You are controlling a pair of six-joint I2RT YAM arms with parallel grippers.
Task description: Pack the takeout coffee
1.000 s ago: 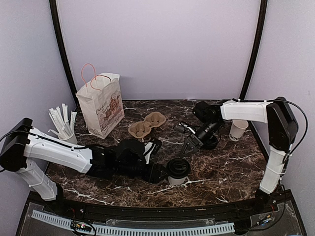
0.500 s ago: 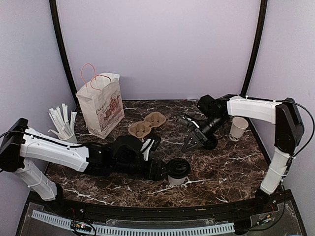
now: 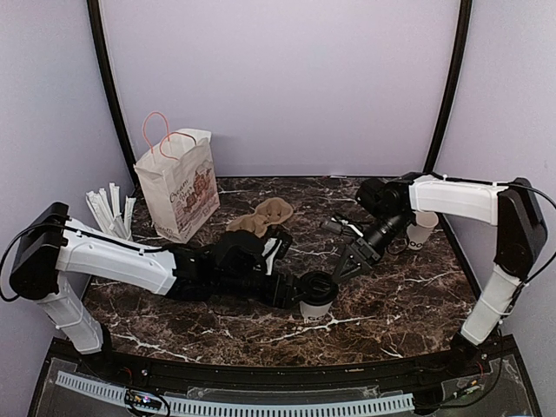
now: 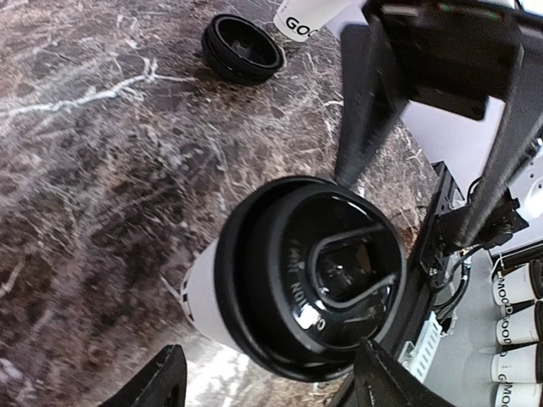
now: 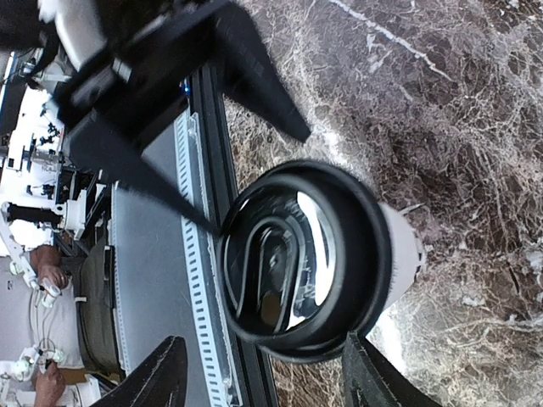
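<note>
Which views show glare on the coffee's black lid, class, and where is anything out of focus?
Left wrist view: black lid shows faint glossy reflections; the camera's own fingers at the bottom edge look soft. Right wrist view: a bright white reflection crosses the lid. Top view: evenly lit, sharp.

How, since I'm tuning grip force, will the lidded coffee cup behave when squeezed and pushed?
Probably light and squashy: the cup has white paper walls, so a hard squeeze may dent it. Its base is narrower than the black lid, so a high push could tip it. Contents aren't visible.
</note>
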